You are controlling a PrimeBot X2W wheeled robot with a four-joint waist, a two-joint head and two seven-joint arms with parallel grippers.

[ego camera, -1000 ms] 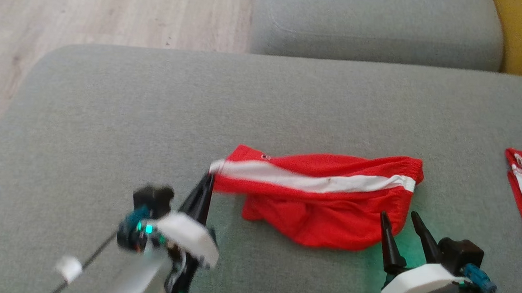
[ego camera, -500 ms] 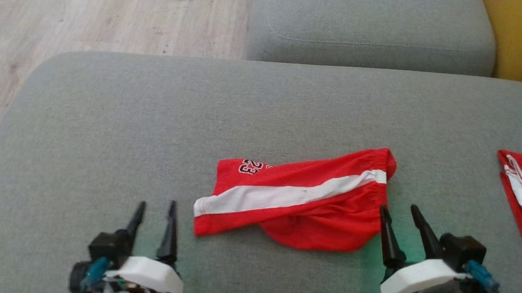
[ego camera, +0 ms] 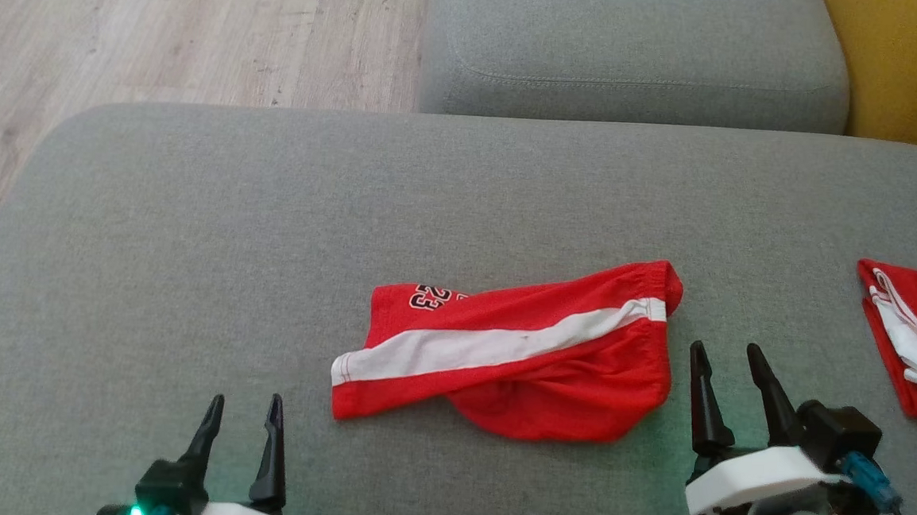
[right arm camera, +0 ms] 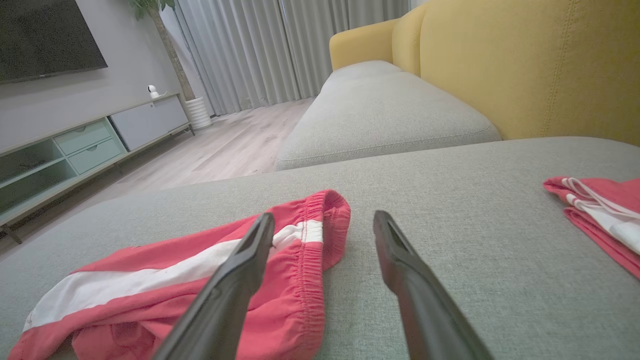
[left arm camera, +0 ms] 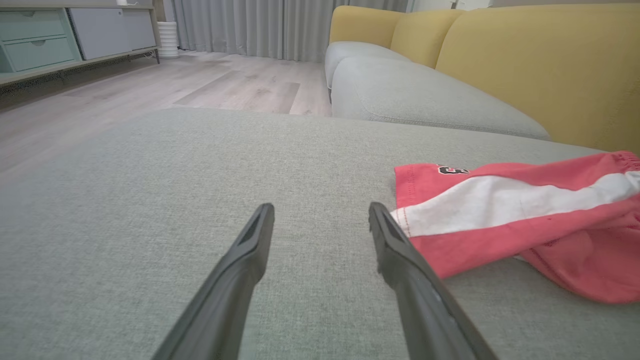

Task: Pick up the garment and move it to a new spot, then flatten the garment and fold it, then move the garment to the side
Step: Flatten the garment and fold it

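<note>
- Two grippers, nearest item: left gripper (ego camera: 247,397) at lower left, right gripper (ego camera: 725,349) at lower right. The jaws of both stand wide with nothing held, and the fingers point away across the seat.
- One pair of red shorts (ego camera: 516,356), with a white side stripe and a number print at the far left corner. It lies on the grey seat cushion (ego camera: 190,217) between the two grippers, touched by neither. The striped hem corner sits just ahead and to the right of the left gripper. The gathered waistband sits just beside the right gripper's left finger.
- Condition: rumpled, with a lower layer bunched beneath the striped panel. Judged to be at the flattening step, with folding not yet begun.
- Handling note: each gripper probably best takes its own end, the hem corner on the left and the waistband on the right. A pinch close to the edge and an even pull apart should spread the bunched part. An uneven pull risks a twist.
- One second red garment (ego camera: 911,341), white-trimmed, at the cushion's right edge, well apart from the shorts.
- Beyond: further grey cushion (ego camera: 630,53), yellow backrest (ego camera: 908,70), wood floor (ego camera: 162,24).
</note>
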